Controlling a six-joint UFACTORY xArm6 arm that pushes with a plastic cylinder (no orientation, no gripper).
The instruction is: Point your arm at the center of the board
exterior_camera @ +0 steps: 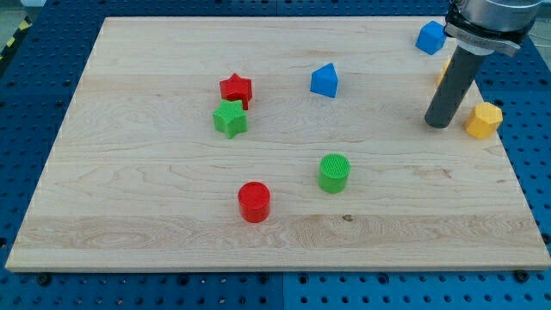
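My tip point(439, 123) rests on the wooden board point(155, 198) near the view's right edge, just left of a yellow hexagon block point(485, 120). A second yellow block point(443, 71) is mostly hidden behind the rod. A blue cube point(430, 37) lies at the view's top right, above the tip. A blue triangular block point(325, 81) sits left of the tip. A red star point(236, 89) touches a green star point(230, 118) left of centre. A green cylinder point(334, 172) and a red cylinder point(254, 201) lie lower down.
The board lies on a blue perforated table point(534, 129). The arm's grey body point(487, 19) enters from the view's top right corner.
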